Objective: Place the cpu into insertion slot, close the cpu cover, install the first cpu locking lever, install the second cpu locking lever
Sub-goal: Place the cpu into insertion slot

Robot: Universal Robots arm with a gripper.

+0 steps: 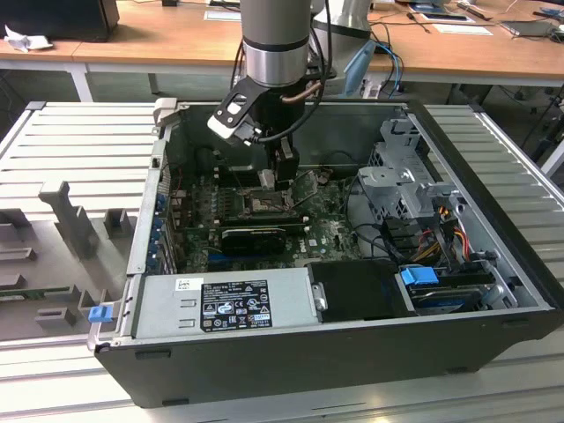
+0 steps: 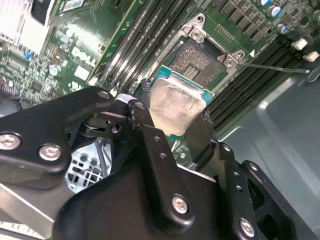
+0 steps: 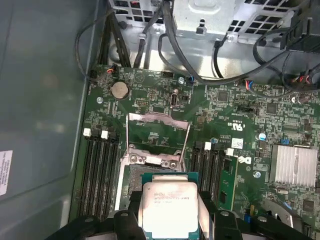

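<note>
Gripper (image 2: 175, 106) pinches the thin silvery-grey square cpu (image 3: 169, 202); we see it over the black-framed square insertion slot (image 2: 202, 57), dark-silver metal cpu cover (image 3: 159, 118) raised.

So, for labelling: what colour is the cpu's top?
Silvery grey; the cpu shows best in the second wrist view.

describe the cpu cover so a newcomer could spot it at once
In the open computer case, find the green motherboard and the square insertion slot between its long black memory slots. The cpu cover is the thin metal frame swung open beside that slot; its large central cut-out sets it apart from the solid-topped cpu.
</note>
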